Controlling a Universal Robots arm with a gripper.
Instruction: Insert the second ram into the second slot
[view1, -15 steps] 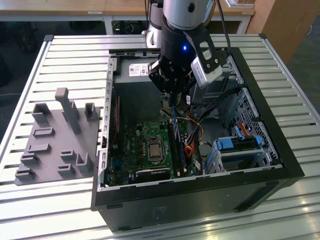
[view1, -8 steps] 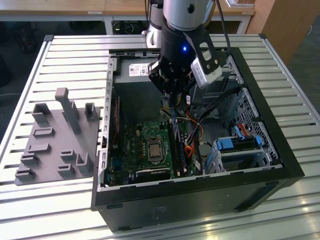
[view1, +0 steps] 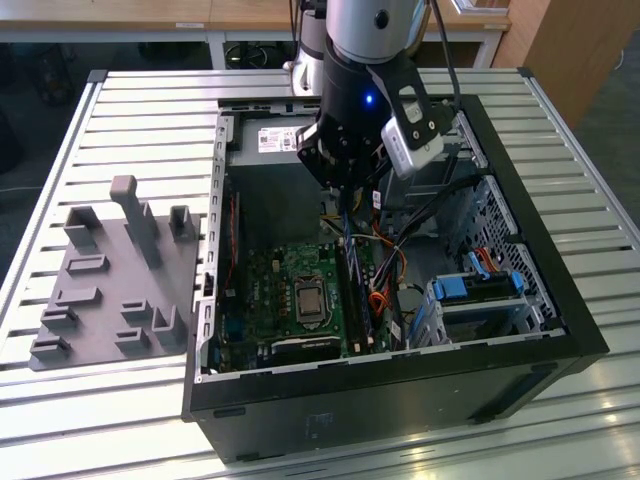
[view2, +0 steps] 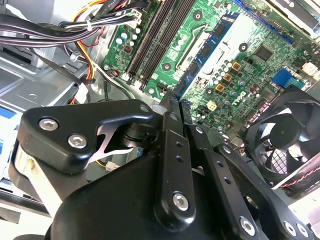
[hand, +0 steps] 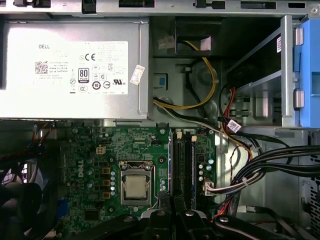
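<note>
In the exterior view, the gripper (view1: 345, 190) hangs at the upper centre of the frame inside the open computer case (view1: 560, 300). Its jaws are pinched narrow on the second ram (view1: 347, 230), a blue stick held edge-down just above the motherboard's memory slots (view1: 358, 290).

In exterior view, open case (view1: 350, 425) centre-right, power supply (view1: 265, 145) at its upper end, motherboard (view1: 270, 290) lower left inside, drive cage (view1: 480, 300) lower right, gripper (view1: 345, 195) over motherboard, fixture plate (view1: 110, 290) frame left.
</note>
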